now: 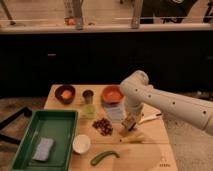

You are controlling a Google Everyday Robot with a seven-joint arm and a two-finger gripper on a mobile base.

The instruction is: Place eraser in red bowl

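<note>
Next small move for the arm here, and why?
Probably carry the eraser back and leftward in the view, toward the red bowl. The gripper looks shut on the eraser, low over the table in front of the bowl and to its right, so the eraser isn't over the bowl yet.

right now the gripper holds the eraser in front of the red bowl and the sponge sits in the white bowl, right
No: the camera view shows the sponge in the green tray, not the white bowl. The gripper does hold the eraser in front of the red bowl.
</note>
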